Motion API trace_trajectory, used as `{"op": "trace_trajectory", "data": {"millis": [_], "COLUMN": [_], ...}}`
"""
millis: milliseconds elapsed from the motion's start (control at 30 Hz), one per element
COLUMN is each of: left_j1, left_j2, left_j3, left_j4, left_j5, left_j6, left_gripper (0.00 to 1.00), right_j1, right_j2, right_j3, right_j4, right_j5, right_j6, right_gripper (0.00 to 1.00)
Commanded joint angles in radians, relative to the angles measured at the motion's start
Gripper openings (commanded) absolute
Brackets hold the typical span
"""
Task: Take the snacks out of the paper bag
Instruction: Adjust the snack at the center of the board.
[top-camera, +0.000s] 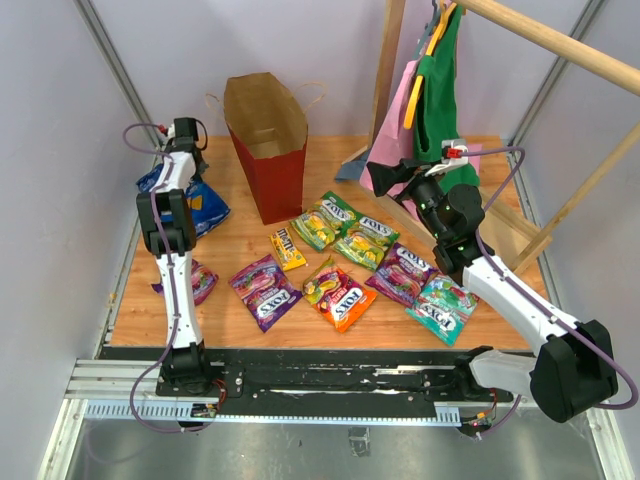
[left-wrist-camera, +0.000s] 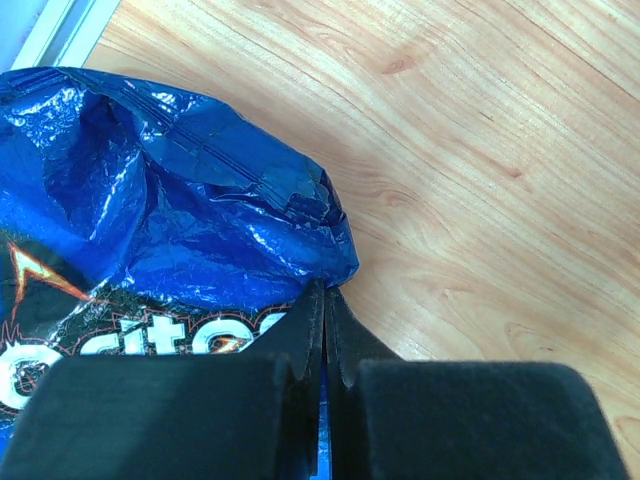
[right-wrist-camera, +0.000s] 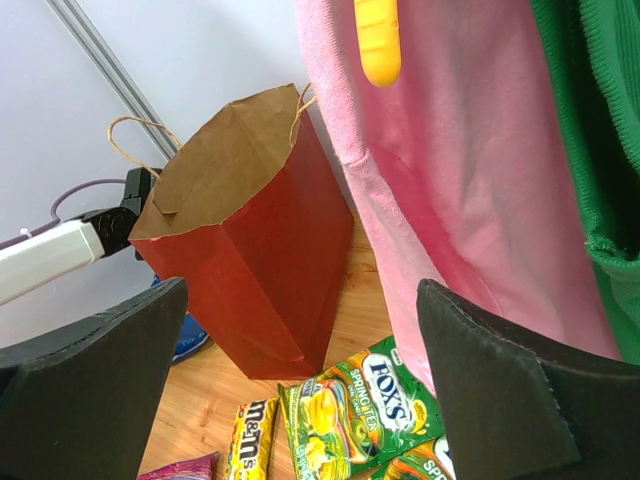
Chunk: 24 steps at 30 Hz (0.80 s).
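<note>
Left gripper (left-wrist-camera: 325, 297): jaws pressed together, tips down at the crinkled edge of the blue packet (left-wrist-camera: 170, 200). Cannot tell if foil is pinched. Arm reaches far forward, wrist bent down to the table (left-wrist-camera: 480, 150).

Right gripper (right-wrist-camera: 300, 330): jaws spread wide, holding nothing, raised and level. Bag (right-wrist-camera: 260, 240) stands upright ahead of it, snacks (top-camera: 345, 265) lie below, pink cloth (right-wrist-camera: 450, 180) hangs close on its right.
</note>
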Motion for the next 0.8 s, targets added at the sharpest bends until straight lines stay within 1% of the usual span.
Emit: {"op": "trace_trajectory", "data": {"millis": [0, 167, 367, 467, 733, 767], "left_j1": [-0.024, -0.087, -0.142, -0.146, -0.125, -0.115], "left_j2": [0.035, 0.062, 0.044, 0.026, 0.009, 0.007], "left_j3": [0.052, 0.094, 0.045, 0.013, 0.000, -0.005], "left_j4": [-0.016, 0.021, 0.083, 0.105, 0.083, 0.080], "left_j5": [-0.017, -0.025, 0.055, 0.106, 0.134, 0.152], "left_j6": [0.068, 0.193, 0.281, 0.293, 0.259, 0.244], "left_gripper": [0.01, 0.01, 0.00, 0.01, 0.01, 0.05], "right_j1": [-0.021, -0.021, -0.024, -0.027, -0.031, -0.031], "right_j2": [-0.015, -0.014, -0.018, -0.023, -0.029, -0.029], "right_j3": [-0.004, -0.004, -0.007, -0.009, -0.015, -0.015], "right_j4": [0.037, 0.038, 0.035, 0.035, 0.033, 0.033], "right_j5": [-0.017, -0.017, -0.015, -0.013, -0.017, -0.017], "right_j6": [0.008, 0.010, 0.007, 0.007, 0.011, 0.011], "right_gripper": [0.98, 0.98, 0.98, 0.98, 0.98, 0.98]}}
